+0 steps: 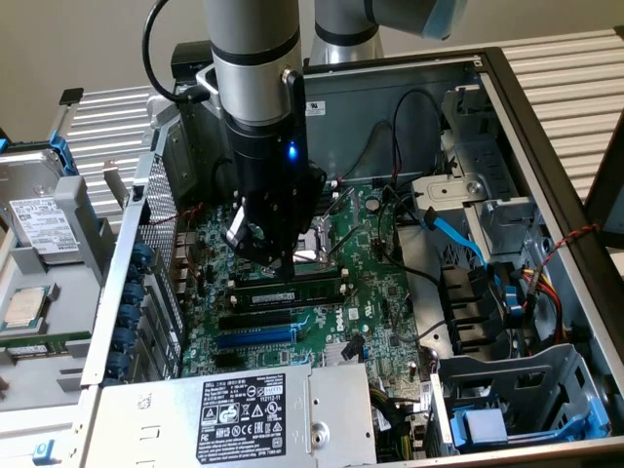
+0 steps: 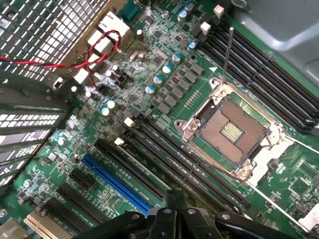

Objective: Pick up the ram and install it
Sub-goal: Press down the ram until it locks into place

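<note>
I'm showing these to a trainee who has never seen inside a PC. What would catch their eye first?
Probably the gripper, shut and hanging low over the green motherboard in the middle of the open case. Just below it a ram stick lies along the memory slots. In the wrist view, the bare CPU socket and the blue slot stand out.

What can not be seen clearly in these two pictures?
- Pincer tips, exterior view: in sight below its own dark body, but contact with the ram cannot be told.
- Ram's label, exterior view: too small to read.
- Pincer, wrist view: cut off by the picture's edge.
- Slots, wrist view: their near ends are hidden by the pincer.
- Socket, exterior view: mostly covered by the pincer.
</note>
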Controlling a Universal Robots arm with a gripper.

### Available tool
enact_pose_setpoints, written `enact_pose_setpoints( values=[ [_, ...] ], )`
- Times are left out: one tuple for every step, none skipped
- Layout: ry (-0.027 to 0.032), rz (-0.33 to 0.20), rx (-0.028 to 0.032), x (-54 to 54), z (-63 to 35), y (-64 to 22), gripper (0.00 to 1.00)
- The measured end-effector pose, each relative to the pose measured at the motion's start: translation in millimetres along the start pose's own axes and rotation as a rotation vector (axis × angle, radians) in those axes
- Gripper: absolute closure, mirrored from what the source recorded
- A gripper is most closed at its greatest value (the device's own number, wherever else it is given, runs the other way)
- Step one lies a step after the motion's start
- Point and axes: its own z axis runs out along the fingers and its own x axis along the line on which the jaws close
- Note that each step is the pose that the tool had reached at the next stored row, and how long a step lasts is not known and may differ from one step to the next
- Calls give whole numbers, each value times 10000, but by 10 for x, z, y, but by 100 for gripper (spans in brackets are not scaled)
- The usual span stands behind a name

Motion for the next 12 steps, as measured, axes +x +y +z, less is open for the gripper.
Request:
enact_pose_setpoints(
  values=[
    [4,148,-1,0,0,0,90],
    [7,300,-2,0,0,0,90],
    [10,444,-2,0,0,0,90],
    [13,590,-3,0,0,0,90],
    [16,739,-3,0,0,0,90],
    [21,900,-4,0,0,0,90],
    [23,1049,-5,0,0,0,90],
    [27,1197,-5,0,0,0,90],
    [30,1351,-6,0,0,0,90],
    [34,1490,-6,0,0,0,90],
    [37,1639,-7,0,0,0,90],
    [40,1801,-8,0,0,0,90]
  ],
)
